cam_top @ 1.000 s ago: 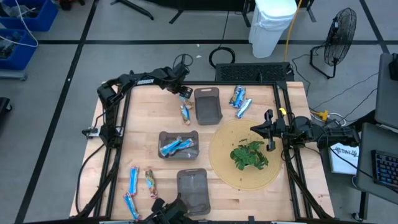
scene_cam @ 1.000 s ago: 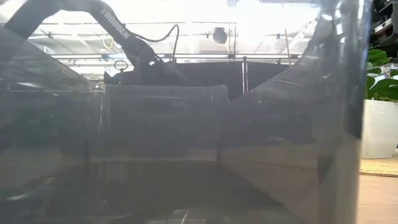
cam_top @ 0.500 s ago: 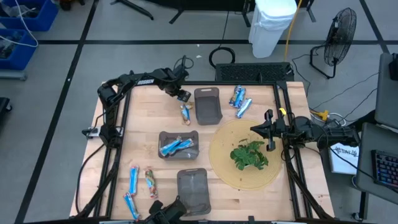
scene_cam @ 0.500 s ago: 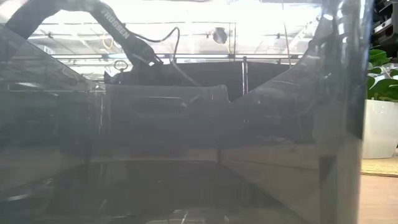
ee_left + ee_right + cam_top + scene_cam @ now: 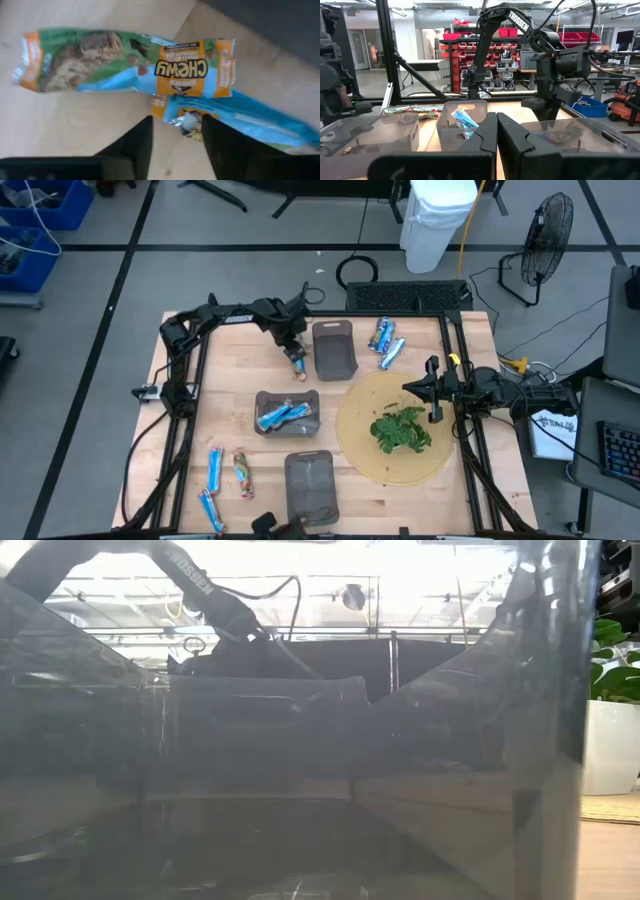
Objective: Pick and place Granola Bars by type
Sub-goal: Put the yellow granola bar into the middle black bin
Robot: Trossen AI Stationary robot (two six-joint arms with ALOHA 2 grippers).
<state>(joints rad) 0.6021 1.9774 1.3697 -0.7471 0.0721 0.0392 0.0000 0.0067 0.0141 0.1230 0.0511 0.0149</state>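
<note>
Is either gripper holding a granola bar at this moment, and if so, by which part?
Nothing is held. The left gripper hangs open above two overlapping granola bars beside the rear tray, fingers not yet around either. The right gripper is shut and empty.

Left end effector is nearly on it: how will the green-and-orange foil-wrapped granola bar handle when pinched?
The green-and-orange foil-wrapped granola bar looks glossy, so probably slippery. It lies flat and small, likely light and unlikely to roll. Its crimped ends look floppy. It overlaps a blue-wrapped bar, which the left end effector may drag along.
</note>
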